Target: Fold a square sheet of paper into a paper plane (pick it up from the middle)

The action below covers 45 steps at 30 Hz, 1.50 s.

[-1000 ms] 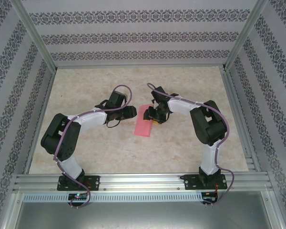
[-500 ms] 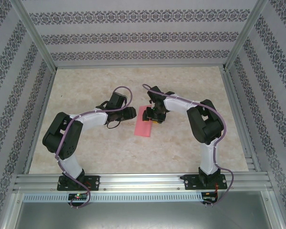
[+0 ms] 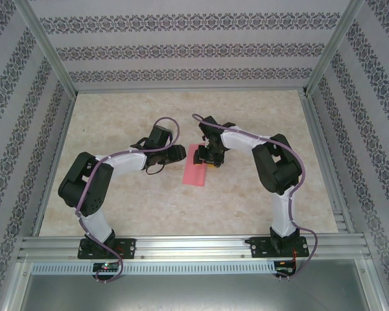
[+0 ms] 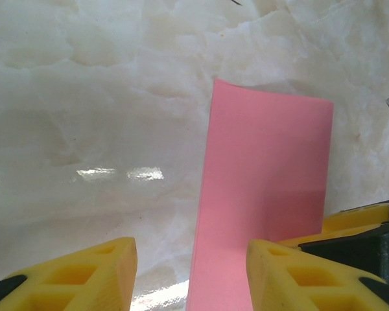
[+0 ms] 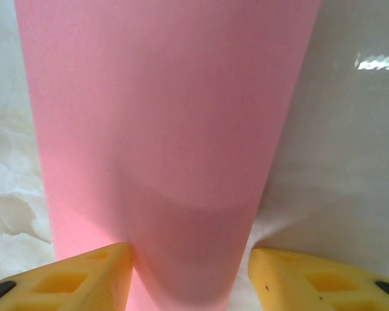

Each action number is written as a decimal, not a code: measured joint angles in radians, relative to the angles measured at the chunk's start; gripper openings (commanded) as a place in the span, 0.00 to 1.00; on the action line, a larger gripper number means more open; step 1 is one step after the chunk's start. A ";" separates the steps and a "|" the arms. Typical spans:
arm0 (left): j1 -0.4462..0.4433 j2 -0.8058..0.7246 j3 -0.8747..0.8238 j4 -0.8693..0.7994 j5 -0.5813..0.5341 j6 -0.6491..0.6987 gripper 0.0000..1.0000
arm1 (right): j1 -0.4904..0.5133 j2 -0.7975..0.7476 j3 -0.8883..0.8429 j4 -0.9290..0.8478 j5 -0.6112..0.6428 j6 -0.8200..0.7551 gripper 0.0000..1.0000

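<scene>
Rt gripper (image 3: 211, 157) shifted slightly left vs 1 s back, elbow tucked in. Jaws half-open, straddling right edge of pink sheet (image 3: 195, 170); no firm pinch evident. Lt gripper (image 3: 179, 153) parked beside sheet's left edge, fingers apart, empty, unchanged. Sheet unmoved mid-table (image 3: 246, 116), folded to strip. Prob. aligning for next crease.
</scene>
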 measured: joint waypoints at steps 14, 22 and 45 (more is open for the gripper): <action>0.000 0.069 0.001 0.023 0.095 -0.015 0.36 | 0.004 0.006 0.006 -0.006 0.013 0.003 0.56; 0.000 0.072 0.001 0.025 0.113 -0.015 0.34 | 0.004 0.006 0.006 -0.005 0.013 0.021 0.57; 0.000 0.072 0.003 0.044 0.120 -0.022 0.29 | 0.004 0.016 0.006 -0.007 0.014 0.029 0.55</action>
